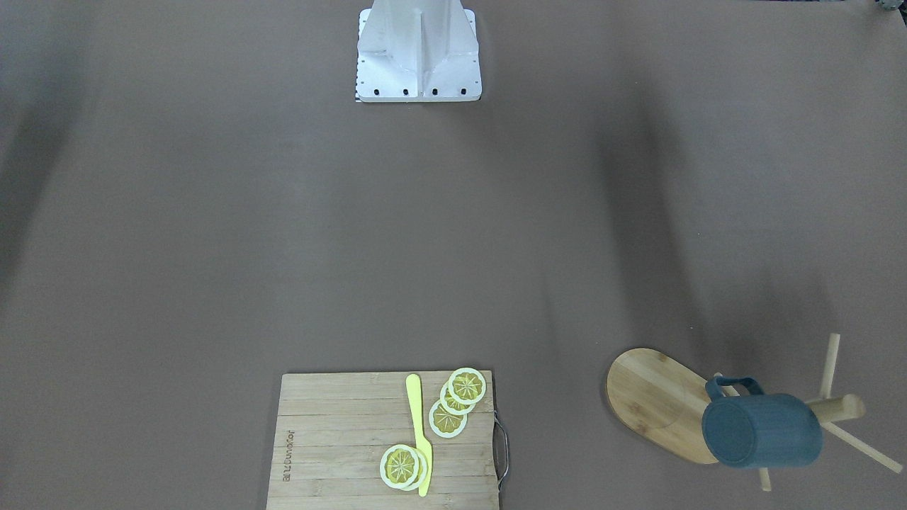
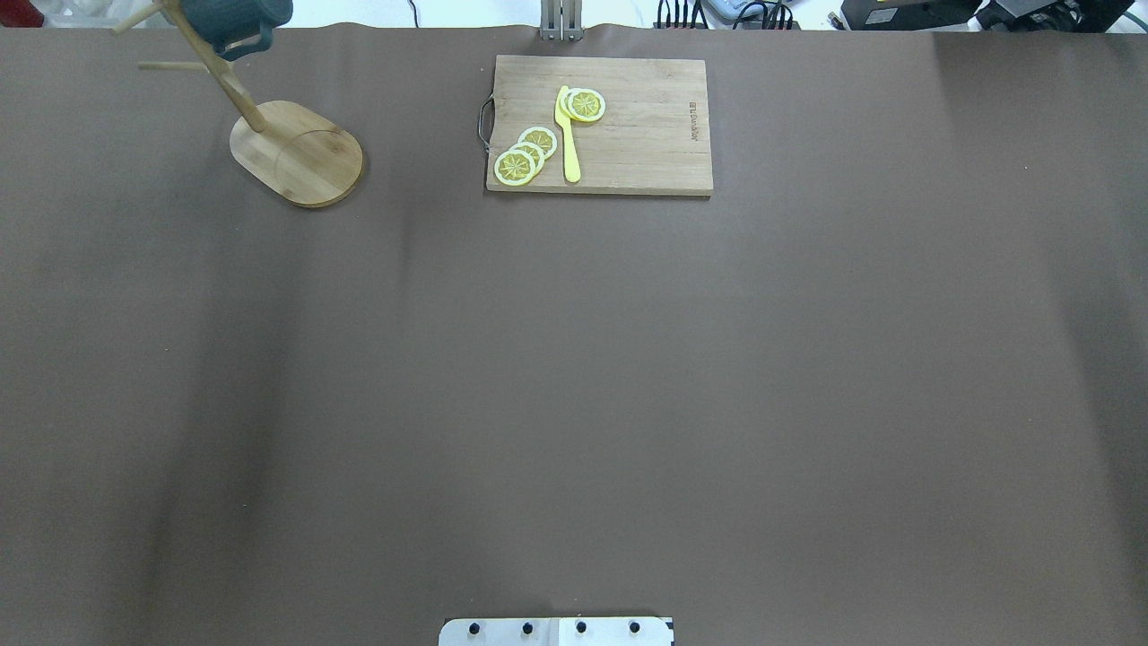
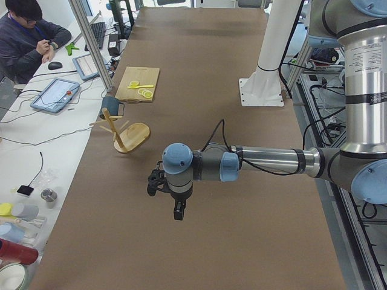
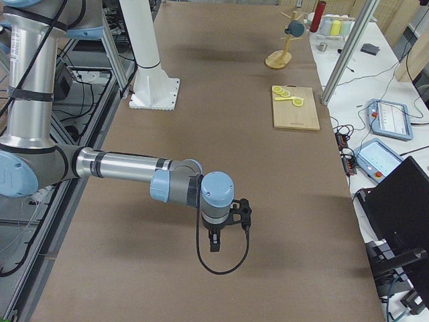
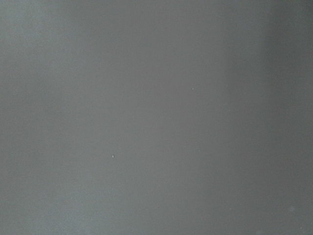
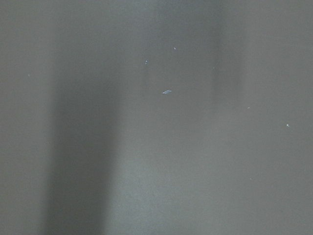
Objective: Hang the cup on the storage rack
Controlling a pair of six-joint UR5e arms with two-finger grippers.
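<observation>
That dark blue-grey mug [image 1: 762, 430] is hanging on the light wooden mug tree [image 1: 655, 400] at the far-left corner of the brown table [image 1: 453, 248] — a dark-sweatered person [image 3: 27, 36] is sitting at the white side desk [image 3: 30, 139]. The left gripper [image 3: 179, 212] and right gripper [image 4: 214, 243] are hovering — can't tell if they're open or closed.

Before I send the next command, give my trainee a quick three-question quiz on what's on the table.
1. True or false: the cup stands on the cutting board.
2. What lies among the lemon slices? A) yellow knife B) spoon C) fork
3. On which of the robot's sides does the storage rack stand?
Key: 1 false, it hangs on the storage rack; 2 A; 3 left.
</observation>
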